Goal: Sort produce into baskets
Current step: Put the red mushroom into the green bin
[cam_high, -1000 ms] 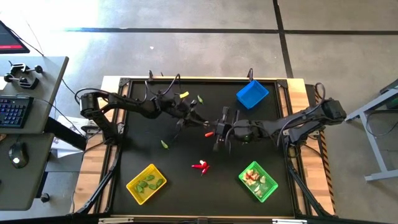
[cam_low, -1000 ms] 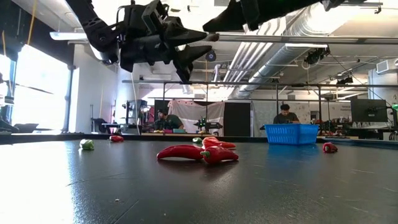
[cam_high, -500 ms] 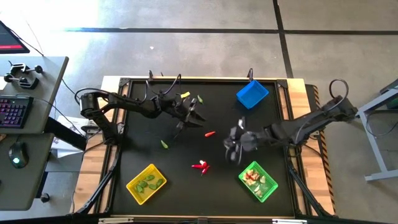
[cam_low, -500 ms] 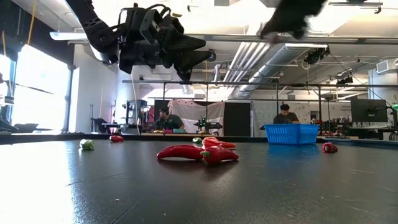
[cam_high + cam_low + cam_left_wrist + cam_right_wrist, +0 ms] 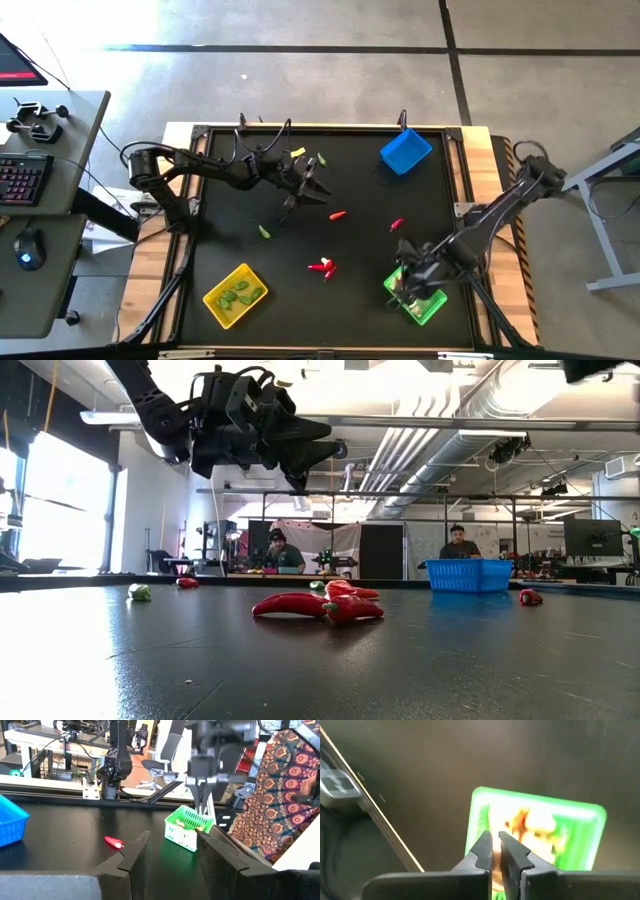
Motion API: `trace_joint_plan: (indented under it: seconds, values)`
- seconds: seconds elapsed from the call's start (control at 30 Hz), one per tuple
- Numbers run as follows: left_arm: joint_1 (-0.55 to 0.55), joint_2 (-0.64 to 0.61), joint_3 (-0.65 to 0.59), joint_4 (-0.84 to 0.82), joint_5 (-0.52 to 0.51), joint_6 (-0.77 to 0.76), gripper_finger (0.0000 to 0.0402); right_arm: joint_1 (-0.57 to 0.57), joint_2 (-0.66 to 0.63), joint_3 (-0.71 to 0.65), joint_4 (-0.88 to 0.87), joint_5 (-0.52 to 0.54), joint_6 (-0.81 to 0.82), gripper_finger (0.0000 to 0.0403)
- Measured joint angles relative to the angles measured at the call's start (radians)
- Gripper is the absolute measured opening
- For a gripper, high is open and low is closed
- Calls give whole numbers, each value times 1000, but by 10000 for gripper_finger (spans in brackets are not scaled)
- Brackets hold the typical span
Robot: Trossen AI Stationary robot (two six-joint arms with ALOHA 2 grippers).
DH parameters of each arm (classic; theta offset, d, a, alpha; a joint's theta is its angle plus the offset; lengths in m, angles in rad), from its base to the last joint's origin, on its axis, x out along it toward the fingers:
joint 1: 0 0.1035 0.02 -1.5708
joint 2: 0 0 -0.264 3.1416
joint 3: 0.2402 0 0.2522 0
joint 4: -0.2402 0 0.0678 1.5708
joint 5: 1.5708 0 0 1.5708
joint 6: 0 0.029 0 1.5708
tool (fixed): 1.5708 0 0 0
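Right gripper (image 5: 495,851) hangs over the bright green rectangular plastic basket (image 5: 416,291) at the table's front right; fingers nearly pressed together, with a pale piece apparently pinched between them, though I cannot tell for certain. Basket holds whitish-pink bulbs (image 5: 536,827). Left gripper (image 5: 312,190) waits above the black table's (image 5: 240,255) centre-left, fingers spread. Loose thin red chili pieces (image 5: 322,267) lie mid-table. Yellow plastic basket (image 5: 236,295) with green pods sits front left; blue plastic basket (image 5: 405,151) far right.
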Motion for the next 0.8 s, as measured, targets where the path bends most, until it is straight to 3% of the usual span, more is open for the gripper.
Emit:
trace_joint_plan:
  seconds: [0.17, 0.5, 0.7, 0.8]
  values:
    - [0, 0, 0, 2, 0, 0, 146, 28, 85, -1, 22, -115, 22, 3]
    - [4, 0, 0, 6, -1, 24, 146, -16, 214, -1, 21, -201, -23, 5]
    - [14, 0, -1, 4, -2, 30, 143, -41, 232, -1, 22, -239, -30, 47]
    - [8, 0, -32, 38, -99, 58, 122, -43, 223, -1, 13, -241, -31, 79]
